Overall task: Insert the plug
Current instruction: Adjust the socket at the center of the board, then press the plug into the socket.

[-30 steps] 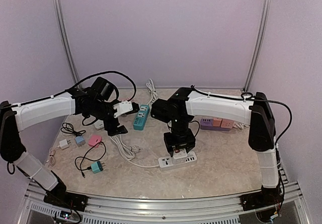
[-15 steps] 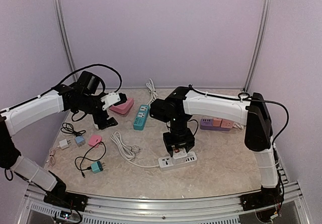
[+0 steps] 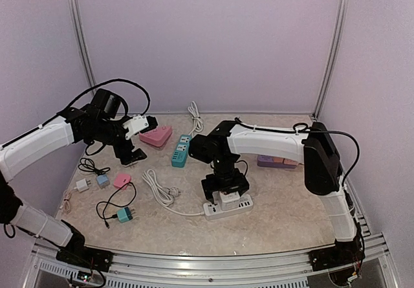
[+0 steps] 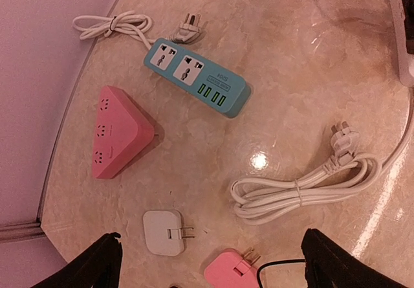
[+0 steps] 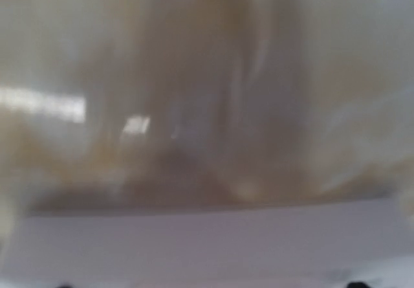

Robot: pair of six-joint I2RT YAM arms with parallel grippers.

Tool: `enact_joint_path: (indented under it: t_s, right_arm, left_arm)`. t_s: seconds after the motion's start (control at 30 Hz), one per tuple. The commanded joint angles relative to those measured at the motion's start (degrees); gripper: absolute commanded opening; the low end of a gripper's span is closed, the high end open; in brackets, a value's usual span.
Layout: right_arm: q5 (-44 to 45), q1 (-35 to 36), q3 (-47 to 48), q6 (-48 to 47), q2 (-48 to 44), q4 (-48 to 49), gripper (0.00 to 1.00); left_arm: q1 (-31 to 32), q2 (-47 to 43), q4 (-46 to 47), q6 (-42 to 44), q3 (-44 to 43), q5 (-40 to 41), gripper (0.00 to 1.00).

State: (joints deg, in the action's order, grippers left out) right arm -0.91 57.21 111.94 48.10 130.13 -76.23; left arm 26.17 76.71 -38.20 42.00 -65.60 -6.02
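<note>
My left gripper (image 4: 210, 236) has its black fingers (image 4: 97, 265) spread wide with nothing between them, hanging over the glossy, marbled table (image 4: 304, 74). Below it lie a small square white adapter (image 4: 163, 232), a pink triangular power strip (image 4: 116, 132), a long teal power strip (image 4: 197, 77) and a coiled white cable (image 4: 304, 188). My right gripper (image 3: 226, 193) sits low over the white power strip (image 3: 244, 204) — its wrist view is pure blur, but its jaws are spread wide. The boxy white plug (image 3: 228, 199) rests on that strip — directly beneath the gripper.
</note>
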Motion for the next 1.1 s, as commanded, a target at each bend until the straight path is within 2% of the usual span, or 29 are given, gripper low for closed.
enact_joint_path:
  t_s: [0.0, 0.2, 0.3, 0.43, 0.47, 0.63, 0.7, 0.77, 0.87, 1.07]
  right_arm:
    - [3.51, 0.32, 0.14, 0.06, -2.03, 2.41, 0.93]
    - [6.37, 0.92, 2.39, -0.55, -7.14, 0.76, 0.94]
    - [10.84, 1.68, 4.34, -1.1, -10.48, -0.93, 0.95]
    - [16.53, 3.13, 2.56, -1.48, -15.98, 0.57, 0.89]
    - [17.03, 3.62, 0.69, -2.01, -17.38, 2.17, 0.86]
    - [13.73, 4.92, -10.46, -2.51, -21.57, 10.87, 0.38]
    - [12.97, 5.09, -13.2, -2.07, -22.01, 12.7, 0.22]
    - [12.52, 5.14, -14.41, -2.32, -21.99, 13.75, 0.1]
    - [12.19, 5.15, -14.52, -3.44, -20.82, 14.37, 0.0]
    - [13.71, 5.02, -14.03, -2.86, -18.75, 11.2, 0.0]
  left_arm:
    - [-0.55, -0.71, -1.36, -0.35, -0.19, 0.14, 0.94]
    - [-0.82, -1.03, -2.16, -0.19, -0.89, 0.28, 0.95]
    - [-1.35, -1.16, -2.61, -0.53, -1.27, 0.83, 0.95]
    - [-2.98, -1.93, -3.66, -1.4, -1.67, 0.7, 0.95]
    - [-3.42, -2.2, -3.99, -1.59, -1.69, 0.95, 0.95]
    - [-6.5, -3.91, -5.97, -2.97, -1.02, 1.66, 0.96]
    - [-8.16, -4.79, -6.64, -3.5, -0.33, 1.63, 0.96]
    - [-9.91, -5.47, -7.2, -4.24, 0.58, 1.43, 0.96]
    - [-11.95, -5.99, -7.67, -5.01, 2.29, 1.57, 0.97]
    - [-12.92, -7.39, -8.74, -4.5, 6.91, 4.05, 0.97]
